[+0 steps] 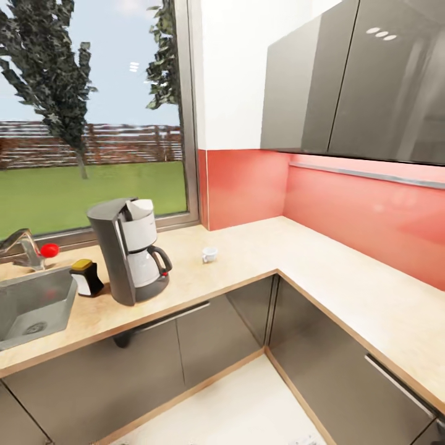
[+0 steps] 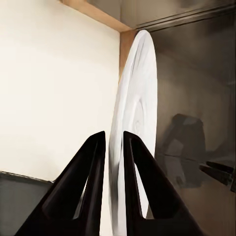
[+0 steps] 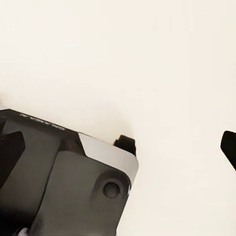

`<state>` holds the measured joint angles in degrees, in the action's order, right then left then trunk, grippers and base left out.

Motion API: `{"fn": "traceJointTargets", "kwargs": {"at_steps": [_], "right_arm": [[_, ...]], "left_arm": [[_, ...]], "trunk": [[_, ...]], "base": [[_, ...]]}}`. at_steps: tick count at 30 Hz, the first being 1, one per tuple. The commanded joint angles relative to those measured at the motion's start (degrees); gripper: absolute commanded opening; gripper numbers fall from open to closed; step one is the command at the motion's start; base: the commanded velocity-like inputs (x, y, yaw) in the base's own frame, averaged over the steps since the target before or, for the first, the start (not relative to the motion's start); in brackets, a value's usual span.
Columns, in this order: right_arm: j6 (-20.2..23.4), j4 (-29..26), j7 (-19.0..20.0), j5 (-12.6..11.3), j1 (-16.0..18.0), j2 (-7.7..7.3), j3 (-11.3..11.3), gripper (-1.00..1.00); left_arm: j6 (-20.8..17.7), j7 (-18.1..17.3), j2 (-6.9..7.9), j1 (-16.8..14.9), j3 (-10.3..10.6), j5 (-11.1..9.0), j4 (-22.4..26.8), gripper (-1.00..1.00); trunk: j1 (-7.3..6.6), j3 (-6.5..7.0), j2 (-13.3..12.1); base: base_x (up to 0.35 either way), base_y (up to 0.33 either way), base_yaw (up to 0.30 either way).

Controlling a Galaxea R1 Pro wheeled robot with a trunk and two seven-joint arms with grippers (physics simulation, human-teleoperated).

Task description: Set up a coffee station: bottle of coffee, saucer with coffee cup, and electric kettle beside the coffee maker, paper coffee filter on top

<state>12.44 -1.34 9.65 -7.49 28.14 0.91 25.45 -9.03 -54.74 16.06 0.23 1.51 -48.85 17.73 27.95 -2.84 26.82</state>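
In the head view the coffee maker [image 1: 131,248] stands upright on the kitchen countertop [image 1: 346,278], just right of the sink. Close on its left, between it and the sink, stands the bottle of coffee [image 1: 86,277]. The coffee cup [image 1: 209,254] sits alone on the worktop to the right of the machine, toward the corner. My left gripper [image 2: 114,135] is shut on the saucer [image 2: 140,83], which is held on edge between the fingers. My right gripper [image 3: 123,145] is open over pale floor with nothing between its fingers.
A steel sink [image 1: 34,306] with a faucet [image 1: 21,246] and a red knob [image 1: 49,250] is inset at the left. The worktop turns along the red backsplash [image 1: 364,210] under dark wall cabinets [image 1: 352,80]. Dark base cabinets [image 1: 185,352] face pale floor.
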Motion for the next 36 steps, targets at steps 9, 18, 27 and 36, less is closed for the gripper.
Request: {"fn": "traceJointTargets", "kwargs": {"at_steps": [9,18,27,36], "right_arm": [[0.3,-0.1,0.0,-0.6,-0.3,-0.03,0.5,1.0],[0.3,-0.1,0.0,-0.6,-0.7,-0.03,0.5,1.0],[0.1,-0.1,0.0,-0.4,-0.8,0.14,0.6,1.0],[-0.1,-0.1,-0.1,2.7,-0.9,0.35,0.6,1.0]], "left_arm": [[-0.2,0.1,-0.14,0.0,-0.9,-0.4,-2.1,-1.0],[-0.2,-0.1,-0.1,0.0,-0.8,-0.5,-2.1,-1.0],[2.2,-0.1,0.35,-0.8,-0.1,1.5,-0.8,-1.0],[0.0,0.3,0.47,-1.0,-0.4,6.6,16.6,-1.0]], "trunk": [[0.03,-0.56,0.1],[0.03,-1.02,0.1],[0.03,-1.28,0.1],[0.03,-1.28,0.1]], "base": [[0.0,0.0,0.261],[-0.111,0.034,0.254],[-0.31,0.063,0.123],[-0.05,0.001,0.001]]}}
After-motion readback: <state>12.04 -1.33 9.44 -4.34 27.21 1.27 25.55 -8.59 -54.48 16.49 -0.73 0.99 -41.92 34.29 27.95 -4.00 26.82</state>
